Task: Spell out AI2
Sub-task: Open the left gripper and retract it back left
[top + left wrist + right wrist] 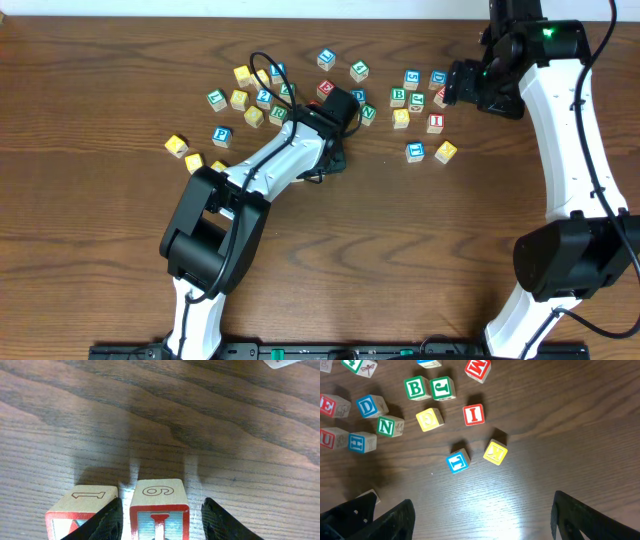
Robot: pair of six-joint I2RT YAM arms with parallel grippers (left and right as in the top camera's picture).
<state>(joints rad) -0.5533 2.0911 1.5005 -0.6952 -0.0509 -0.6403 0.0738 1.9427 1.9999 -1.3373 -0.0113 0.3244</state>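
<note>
Mia: The left gripper (161, 510), in its own wrist view: clamped or loose?
Tom: Loose. Its fingers (107, 522) stand either side of the I cube (159, 492), and bare table (200, 420) shows between the cube and the right-hand finger. The other finger sits in the narrow slot beside the neighbouring cube (82, 502). Whether it touches either cube, I cannot tell.
Mia: You're sure it's the I?
Tom: It has a red frame and a red upright stroke with a serif, cut off by the picture's edge, so I take it for the I. The neighbour's red-framed face is too cropped to read, but it may be the A.
Mia: Overhead?
Tom: The left arm (280, 160) covers that pair. A blue-framed cube that looks like the 2 cube (263, 97) lies near the arm's far end, well apart from the right gripper (455, 85).
Mia: And the right wrist view?
Tom: The right gripper is spread wide with nothing in it, above loose cubes (427, 419), among them a second red I (473, 414).
Mia: How will these cubes handle?
Tom: Light, stiff wood, I'd judge, with smooth painted faces that could slip or twist. Take one square on two opposite flat sides, low down, never on corners. The tight slot by the neighbour is the risk, since a nudge would spoil the row.
</note>
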